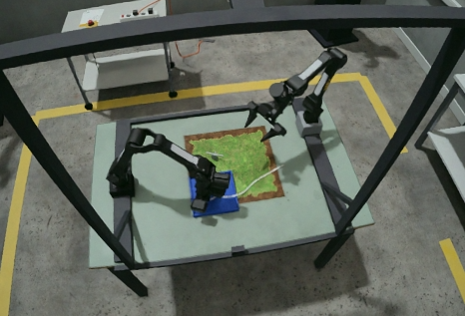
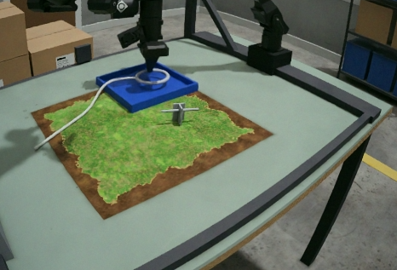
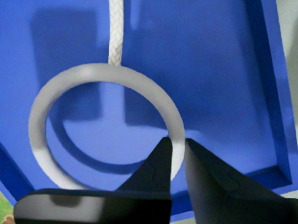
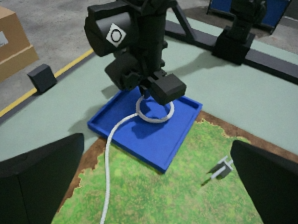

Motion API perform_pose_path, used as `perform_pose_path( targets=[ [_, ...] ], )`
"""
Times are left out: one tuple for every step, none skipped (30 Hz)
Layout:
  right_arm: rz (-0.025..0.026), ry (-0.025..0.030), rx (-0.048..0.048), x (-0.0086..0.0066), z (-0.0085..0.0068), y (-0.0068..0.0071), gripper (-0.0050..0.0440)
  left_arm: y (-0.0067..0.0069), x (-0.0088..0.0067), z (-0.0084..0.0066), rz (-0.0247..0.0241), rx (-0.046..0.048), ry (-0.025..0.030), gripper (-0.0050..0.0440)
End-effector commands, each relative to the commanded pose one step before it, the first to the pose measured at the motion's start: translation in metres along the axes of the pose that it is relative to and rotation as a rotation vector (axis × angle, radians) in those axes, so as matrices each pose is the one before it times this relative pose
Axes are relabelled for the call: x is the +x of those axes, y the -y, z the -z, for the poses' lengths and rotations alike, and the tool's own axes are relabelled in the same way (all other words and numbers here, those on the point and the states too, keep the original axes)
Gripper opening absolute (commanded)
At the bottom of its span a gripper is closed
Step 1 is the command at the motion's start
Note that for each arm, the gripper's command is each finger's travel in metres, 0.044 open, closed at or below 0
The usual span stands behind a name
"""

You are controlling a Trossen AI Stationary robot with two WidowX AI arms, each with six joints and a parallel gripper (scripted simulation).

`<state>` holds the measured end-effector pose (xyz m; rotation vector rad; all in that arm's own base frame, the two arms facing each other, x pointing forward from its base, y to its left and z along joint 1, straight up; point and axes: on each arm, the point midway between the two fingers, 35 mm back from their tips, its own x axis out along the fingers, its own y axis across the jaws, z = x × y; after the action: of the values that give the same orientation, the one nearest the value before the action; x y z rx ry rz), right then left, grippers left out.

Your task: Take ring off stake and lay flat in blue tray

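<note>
My left gripper (image 3: 176, 144) is shut on the rim of the grey ring and holds it level just above the floor of the blue tray (image 2: 146, 86). The ring's shadow falls on the tray floor under it. A white rope (image 2: 77, 114) runs from the ring over the tray's edge across the grass mat. The grey stake (image 2: 179, 113) stands bare on the mat, a little behind the tray. My right gripper (image 1: 261, 122) is open and empty, above the far edge of the mat. The ring also shows in the right wrist view (image 4: 155, 111).
The green grass mat (image 2: 145, 142) with a brown border lies in the middle of the table. A dark rail (image 2: 298, 83) runs along the table edges. Cardboard boxes (image 2: 47, 44) stand beyond the table.
</note>
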<state>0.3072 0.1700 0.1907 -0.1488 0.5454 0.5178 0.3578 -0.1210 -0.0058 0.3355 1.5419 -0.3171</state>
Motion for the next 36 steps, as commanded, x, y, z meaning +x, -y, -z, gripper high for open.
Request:
perform_pose_path(
  targets=[
    [0.00052, 0.02219, -0.00042, -0.00323, -0.00772, -0.00023, 0.044, 0.00016, 0.00016, -0.00133, -0.00618, 0.00067, 0.00918, -0.005],
    [0.0, 0.0, 0.0, 0.0, 0.0, 0.0, 0.044, -0.00004, -0.00082, -0.00036, -0.0002, -0.00004, 0.00243, -0.005],
    [0.0, 0.0, 0.0, 0.0, 0.0, 0.0, 0.044, 0.00021, 0.00186, 0.00045, 0.00022, -0.00001, -0.00266, -0.005],
    [0.0, 0.0, 0.0, 0.0, 0.0, 0.0, 0.044, 0.0, 0.0, 0.0, 0.0, -0.00001, 0.0, -0.005],
    [0.0, 0.0, 0.0, 0.0, 0.0, 0.0, 0.044, 0.00015, 0.001, 0.0, 0.0, -0.00007, 0.0, -0.005],
    [0.0, 0.0, 0.0, 0.0, 0.0, 0.0, 0.044, -0.00008, -0.00126, -0.0004, -0.00029, -0.00012, 0.00352, -0.005],
    [0.0, 0.0, 0.0, 0.0, 0.0, 0.0, 0.044, 0.00018, 0.00226, 0.00042, 0.00029, -0.00005, -0.00353, -0.005],
    [0.0, 0.0, 0.0, 0.0, 0.0, 0.0, 0.044, -0.0002, -0.00333, -0.0011, -0.00077, 0.00002, 0.00931, -0.005],
    [0.0, 0.0, 0.0, 0.0, 0.0, 0.0, 0.044, 0.0001, 0.00393, 0.00103, 0.00068, 0.00012, -0.00825, -0.005],
    [0.0, 0.0, 0.0, 0.0, 0.0, 0.0, 0.044, -0.00025, -0.00303, -0.00182, -0.0008, -0.00027, 0.00963, -0.005],
    [0.0, 0.0, 0.0, 0.0, 0.0, 0.0, 0.044, 0.00022, 0.00439, 0.00201, 0.00089, 0.00016, -0.01071, -0.005],
    [0.0, 0.0, 0.0, 0.0, 0.0, 0.0, 0.044, -0.0001, -0.00193, -0.00079, -0.00046, -0.0001, 0.0056, -0.005],
    [0.0, 0.0, 0.0, 0.0, 0.0, 0.0, 0.044, 0.0, 0.0, 0.0, 0.0, 0.0, 0.0, -0.005],
    [0.0, 0.0, 0.0, 0.0, 0.0, 0.0, 0.044, 0.0, 0.0, 0.0, 0.0, 0.0, 0.0, -0.005],
    [0.0, 0.0, 0.0, 0.0, 0.0, 0.0, 0.044, 0.00012, 0.00292, 0.00082, 0.00046, 0.0001, -0.00561, -0.005],
    [0.0, 0.0, 0.0, 0.0, 0.0, 0.0, 0.044, -0.0001, -0.00148, -0.00086, -0.00039, -0.00008, 0.00465, -0.005],
    [0.0, 0.0, 0.0, 0.0, 0.0, 0.0, 0.044, 0.00012, 0.00248, 0.00088, 0.00039, 0.00008, -0.00466, -0.005],
    [0.0, 0.0, 0.0, 0.0, 0.0, 0.0, 0.044, -0.00006, -0.00128, -0.00043, -0.0003, -0.00006, 0.00356, -0.005],
    [0.0, 0.0, 0.0, 0.0, 0.0, 0.0, 0.044, 0.00008, 0.00228, 0.00045, 0.0003, 0.00006, -0.00357, -0.005],
    [0.0, 0.0, 0.0, 0.0, 0.0, 0.0, 0.044, -0.00009, -0.00202, -0.00068, -0.00047, -0.0001, 0.00562, -0.005],
    [0.0, 0.0, 0.0, 0.0, 0.0, 0.0, 0.044, 0.00011, 0.00301, 0.00071, 0.00047, 0.0001, -0.00563, -0.005],
    [0.0, 0.0, 0.0, 0.0, 0.0, 0.0, 0.044, -0.00016, -0.00256, -0.00138, -0.00065, -0.00014, 0.00788, -0.005],
    [0.0, 0.0, 0.0, 0.0, 0.0, 0.0, 0.044, 0.00018, 0.00355, 0.00142, 0.00065, 0.00014, -0.00789, -0.005],
    [0.0, 0.0, 0.0, 0.0, 0.0, 0.0, 0.044, -0.00015, -0.00259, -0.00123, -0.00064, -0.00014, 0.00772, -0.005],
    [0.0, 0.0, 0.0, 0.0, 0.0, 0.0, 0.044, 0.00017, 0.00358, 0.00127, 0.00064, 0.00014, -0.00772, -0.005],
    [0.0, 0.0, 0.0, 0.0, 0.0, 0.0, 0.044, -0.00009, -0.00195, -0.00072, -0.00046, -0.0001, 0.0055, -0.005],
    [0.0, 0.0, 0.0, 0.0, 0.0, 0.0, 0.044, 0.00011, 0.00294, 0.00075, 0.00046, 0.0001, -0.00551, -0.005],
    [0.0, 0.0, 0.0, 0.0, 0.0, 0.0, 0.044, -0.00007, -0.00132, -0.00057, -0.00032, -0.00007, 0.00384, -0.005],
    [0.0, 0.0, 0.0, 0.0, 0.0, 0.0, 0.044, 0.00009, 0.00232, 0.00059, 0.00032, 0.00007, -0.00385, -0.005],
    [0.0, 0.0, 0.0, 0.0, 0.0, 0.0, 0.044, 0.0, 0.0, 0.0, 0.0, 0.0, 0.0, -0.005],
    [0.0, 0.0, 0.0, 0.0, 0.0, 0.0, 0.044, 0.0, 0.0, 0.0, 0.0, 0.0, 0.0, -0.005],
    [0.0, 0.0, 0.0, 0.0, 0.0, 0.0, 0.044, -0.0004, -0.0065, -0.00347, -0.00164, -0.00035, 0.01982, -0.005],
    [0.0, 0.0, 0.0, 0.0, 0.0, 0.0, 0.044, -0.00026, -0.00131, -0.00165, 0.00275, -0.0001, 0.00422, -0.005],
    [0.0, 0.0, 0.0, 0.0, 0.0, 0.0, 0.044, 0.0, 0.0, 0.0, 0.0, 0.0, 0.0, -0.005],
    [0.0, 0.0, 0.0, 0.0, 0.0, 0.0, 0.044, 0.0, 0.0, 0.0, 0.0, 0.0, 0.0, -0.005],
    [0.0, 0.0, 0.0, 0.0, 0.0, 0.0, 0.044, 0.0, 0.0, 0.0, 0.0, 0.0, 0.0, -0.005]
  ],
)
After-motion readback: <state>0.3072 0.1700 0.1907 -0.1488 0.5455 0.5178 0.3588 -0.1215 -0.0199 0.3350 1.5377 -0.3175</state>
